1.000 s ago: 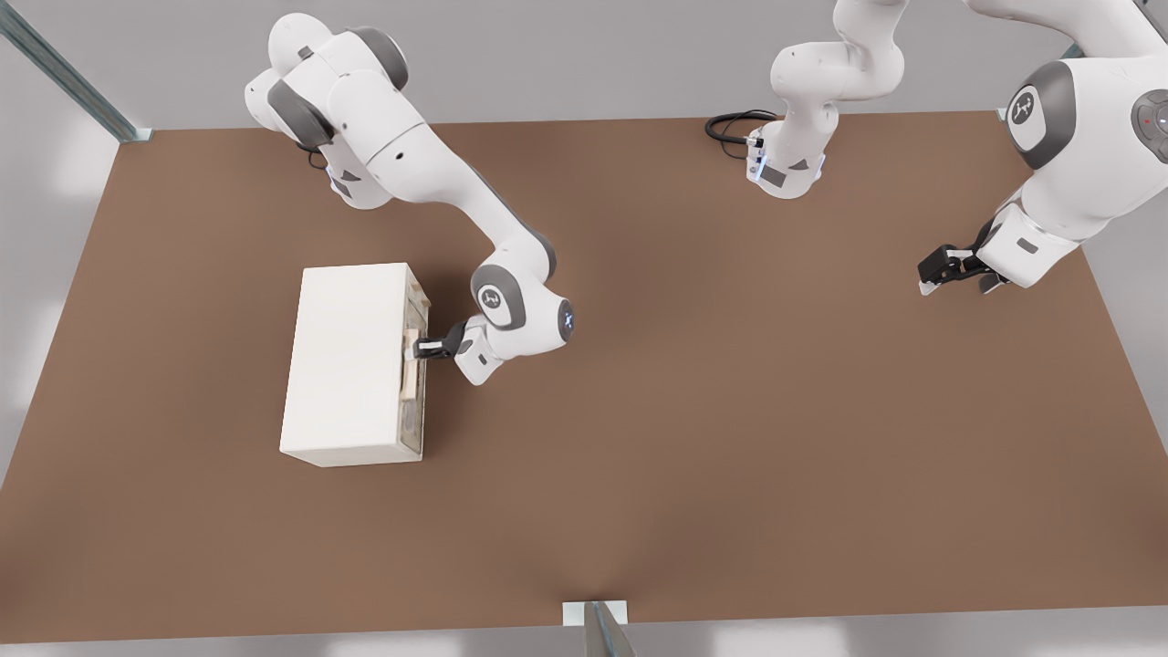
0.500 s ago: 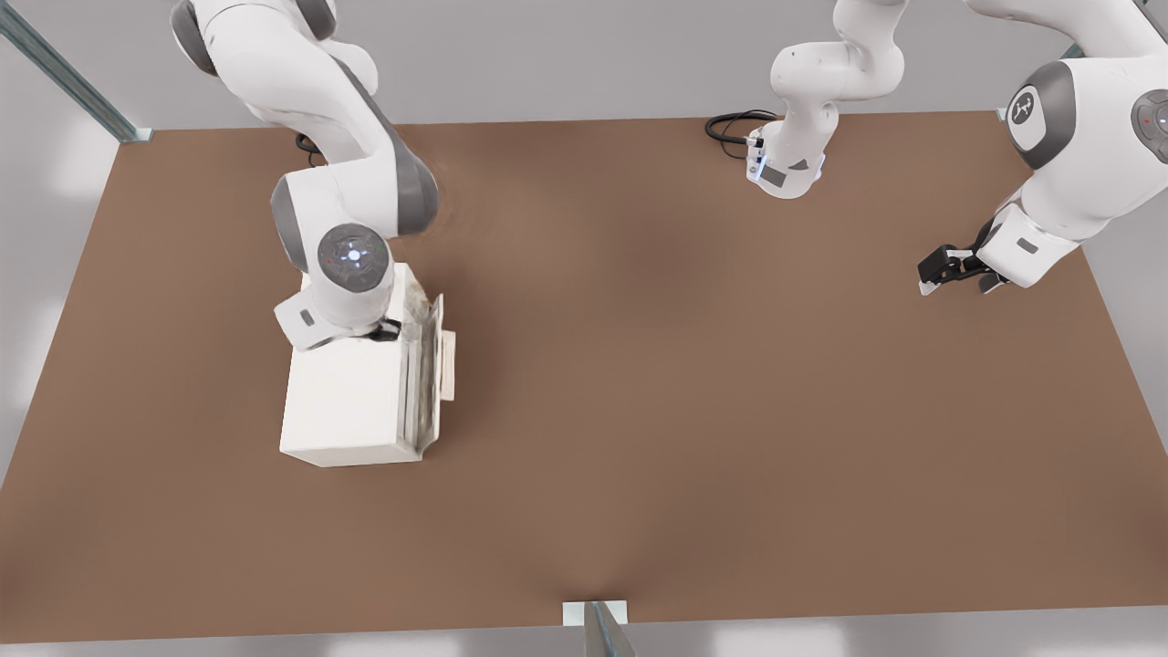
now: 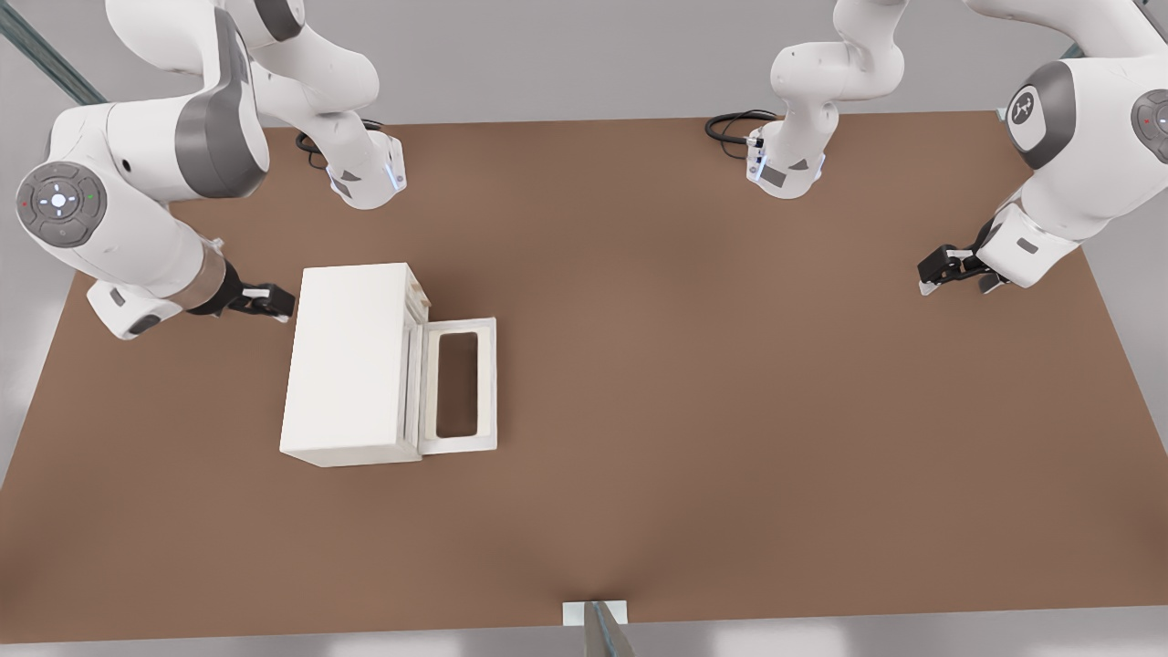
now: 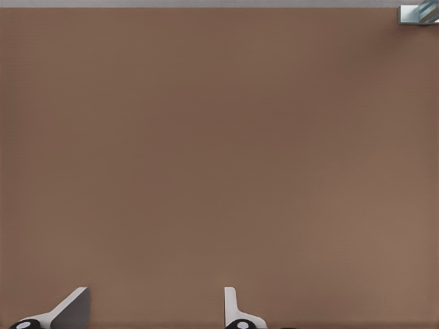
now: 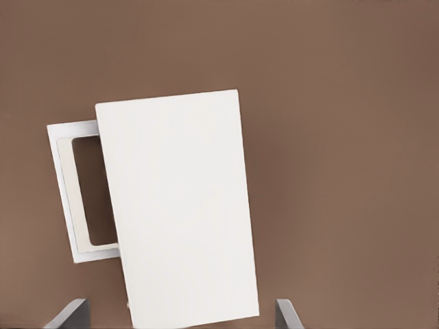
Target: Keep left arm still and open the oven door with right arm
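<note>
Setting: simulated robot lab. Evidence: bare brown table (image 3: 730, 438), plain grey walls, metal frame struts (image 3: 55, 64). Sole prop: oven (image 3: 351, 365) beside the gripper (image 3: 274, 301).

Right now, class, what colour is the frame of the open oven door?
Cream-white, around a dark window: the oven door shows best in the front view. The hand is beside the oven.

I see a cream-white oven (image 3: 351, 365) on a plain brown table (image 3: 730, 411). The oven door (image 3: 461, 383) has a cream-white frame, and its window looks brown like the table. My right arm (image 3: 137, 173) is white with grey patches. Its gripper (image 3: 274, 299) is black with white tips. The wall behind is light grey.
</note>
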`<act>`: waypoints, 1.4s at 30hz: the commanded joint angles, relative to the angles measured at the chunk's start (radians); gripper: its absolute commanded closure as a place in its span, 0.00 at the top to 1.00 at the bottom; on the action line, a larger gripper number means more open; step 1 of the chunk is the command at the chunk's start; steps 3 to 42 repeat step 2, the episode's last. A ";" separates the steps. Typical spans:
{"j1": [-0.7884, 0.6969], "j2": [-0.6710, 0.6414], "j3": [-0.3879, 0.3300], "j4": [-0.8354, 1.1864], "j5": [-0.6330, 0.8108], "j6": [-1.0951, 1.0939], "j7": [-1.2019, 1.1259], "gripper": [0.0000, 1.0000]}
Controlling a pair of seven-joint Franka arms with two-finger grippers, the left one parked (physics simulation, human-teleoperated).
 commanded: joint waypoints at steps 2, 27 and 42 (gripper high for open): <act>0.001 0.001 0.000 0.000 0.001 0.002 -0.307 1.00; 0.001 0.001 0.000 0.000 0.001 0.002 -0.307 1.00; 0.001 0.001 0.000 0.000 0.001 0.002 -0.307 1.00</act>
